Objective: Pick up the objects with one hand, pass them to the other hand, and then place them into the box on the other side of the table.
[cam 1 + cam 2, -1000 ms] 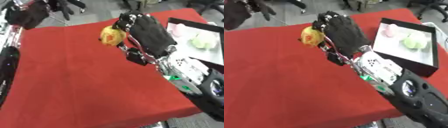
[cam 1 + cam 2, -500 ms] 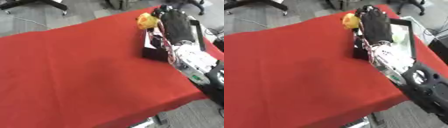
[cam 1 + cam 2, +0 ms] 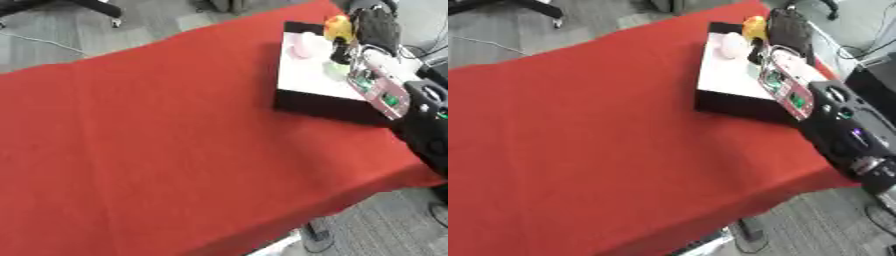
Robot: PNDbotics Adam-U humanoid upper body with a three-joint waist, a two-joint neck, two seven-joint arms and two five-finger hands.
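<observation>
over the one box (image 3: pixel 302 80) the right hand (image 3: pixel 374 27) grips one yellow object (image 3: pixel 337 27); one pink item (image 3: pixel 733 45) inside.

Right arm stretched forward, right hand (image 3: pixel 374 27) fingers curled, left arm unseen

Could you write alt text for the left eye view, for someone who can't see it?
The right robot hand holds a yellow object over a white-floored box at the far right of a red table. A pink object lies inside.
</observation>
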